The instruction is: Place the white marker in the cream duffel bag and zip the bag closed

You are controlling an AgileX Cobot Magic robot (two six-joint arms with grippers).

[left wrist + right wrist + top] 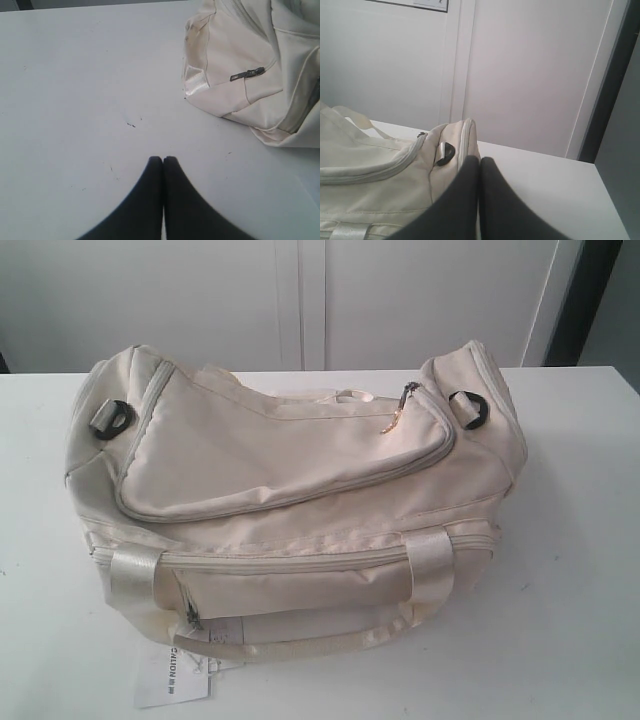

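Observation:
The cream duffel bag (290, 500) lies in the middle of the white table (570, 570), its top zipper closed with the pull (400, 415) near the right end. The white marker is hidden or out of view. Neither gripper shows in the exterior view. In the left wrist view my left gripper (162, 159) is shut and empty over bare table, apart from the duffel bag's (250, 75) end. In the right wrist view my right gripper (480, 159) is shut, empty, beside the duffel bag's (375, 185) end with its black strap ring (446, 152).
A white paper tag (172, 672) hangs off the bag at the table's front edge. Black strap rings (115, 418) sit at both bag ends. A side-pocket zipper pull (247, 74) shows on the bag. A white wall (530, 75) stands behind the table.

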